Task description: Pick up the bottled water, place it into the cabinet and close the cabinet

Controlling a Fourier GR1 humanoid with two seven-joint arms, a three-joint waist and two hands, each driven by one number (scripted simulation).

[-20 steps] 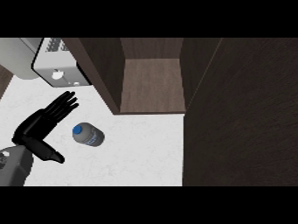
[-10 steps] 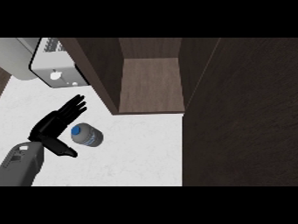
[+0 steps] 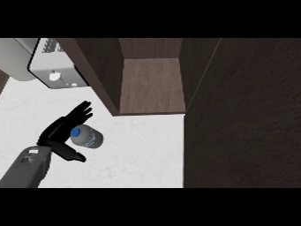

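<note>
The bottled water (image 3: 85,136) is sitting on the white counter (image 3: 140,154), seen from above so that its blue cap is facing up. The left robot hand (image 3: 62,132) is lying just to the bottle's left, its palm turned toward it. The fingers (image 3: 80,113) are stretching straight out, slightly spread, pointing up and to the right past the bottle's far side, while the thumb (image 3: 69,154) is reaching along its near side. The bottle is lying in the gap between them; nothing is curling round it, and whether the palm is touching it cannot be told. The grey forearm (image 3: 25,170) is coming in from the lower left. The open cabinet (image 3: 151,86) is standing beyond the bottle, up and to the right, its wooden shelf showing. A silver appliance (image 3: 51,66) is standing at the upper left.
</note>
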